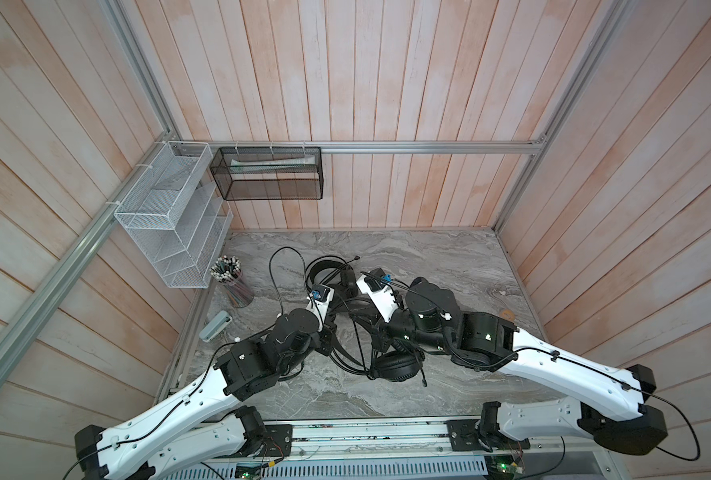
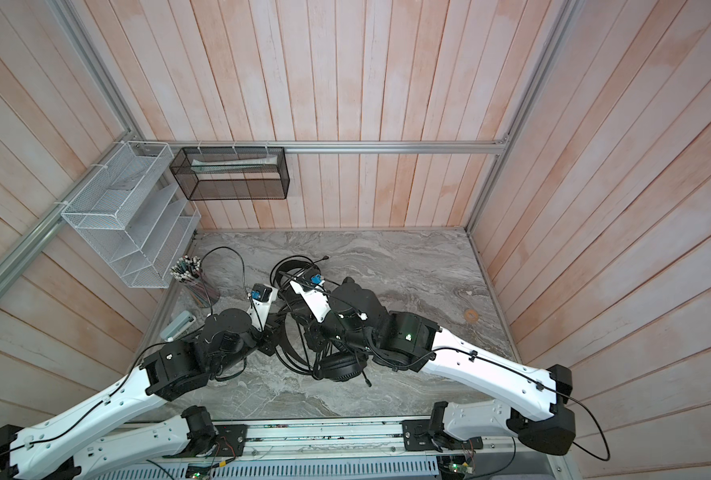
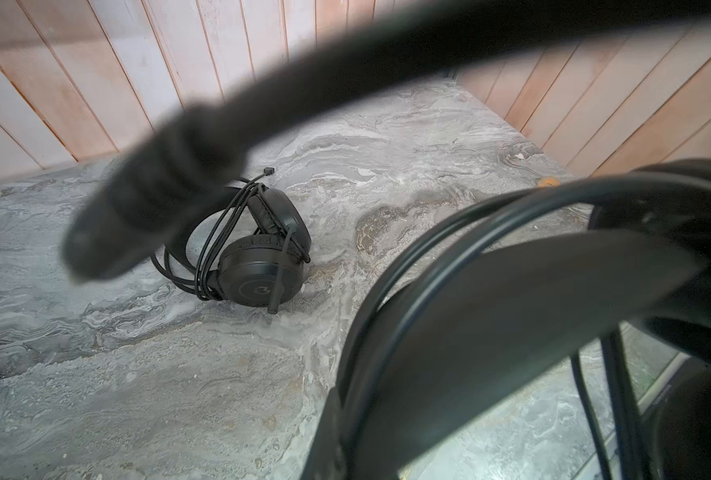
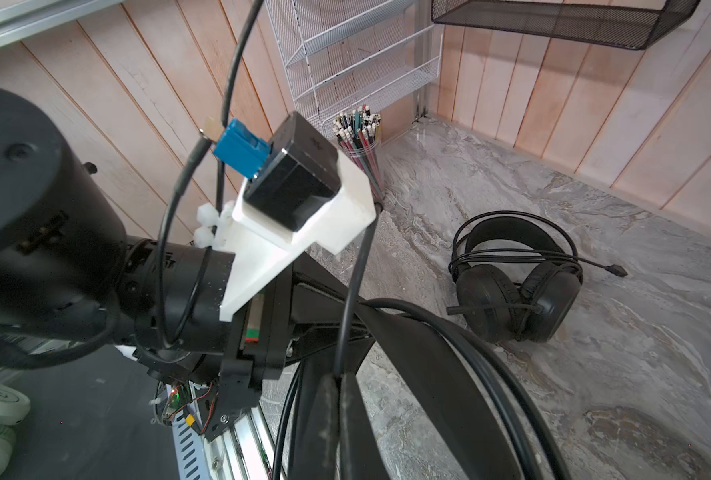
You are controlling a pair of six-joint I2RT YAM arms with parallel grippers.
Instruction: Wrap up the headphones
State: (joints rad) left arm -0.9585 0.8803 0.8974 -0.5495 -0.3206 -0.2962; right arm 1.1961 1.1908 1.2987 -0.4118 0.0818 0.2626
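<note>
Mid-table, between your two arms: the held headset [image 1: 395, 365], one ear cup low under your right wrist; cannot tell whether that cup rests on the table [image 1: 449, 257].

Your left claw [image 4: 324, 305] is clenched on its headband [image 3: 511, 311]; the band runs out from the jaws toward your right arm; several strands of cable lie along the band's edge.

Your right claw [image 4: 339, 415] is pinched tight on the thin cable [image 4: 355, 282], just beside the headband; the strand rises from the fingertips past the left wrist camera [image 4: 295, 187].

The boom-mic headset [image 3: 258, 249] lies on the table toward the back wall, well apart from both claws; cable wound across its band and cups; plug [image 3: 268, 170] free just beside it; mic stalk sticking out past one cup.
</note>
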